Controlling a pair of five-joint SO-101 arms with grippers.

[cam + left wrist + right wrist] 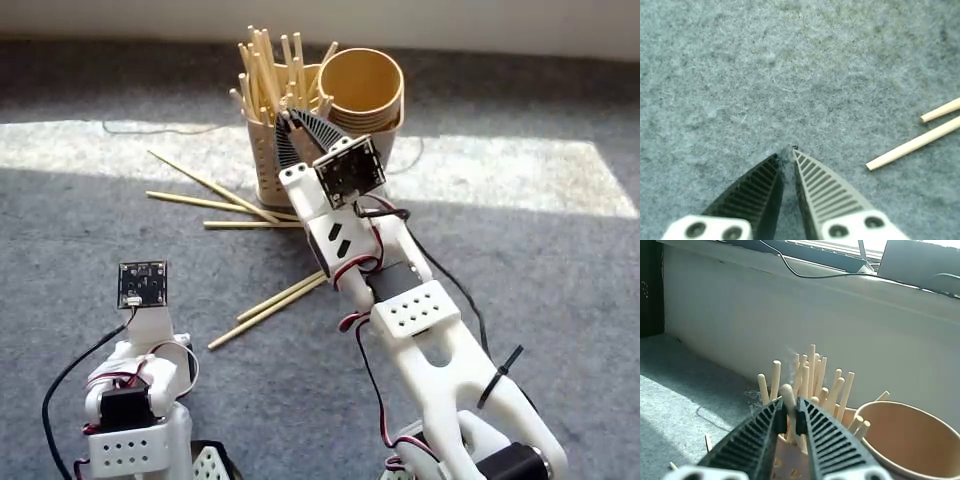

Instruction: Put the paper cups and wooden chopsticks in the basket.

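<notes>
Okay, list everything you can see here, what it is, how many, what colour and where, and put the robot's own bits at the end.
basket: one, cream, perforated, at the far side of the carpet
paper cups: nested stack, number unclear, tan, inside the basket
standing chopsticks: many, pale wood, upright in the basket beside the cups
loose chopsticks: five, pale wood, flat on the carpet; three beside the basket, two between the arms
held chopstick: one, pale wood, upright, its lower part in the basket
carpet: one, grey, under everything
left gripper: black and white, shut and empty, low over the carpet
right gripper: black, shut on the held chopstick, over the basket
</notes>
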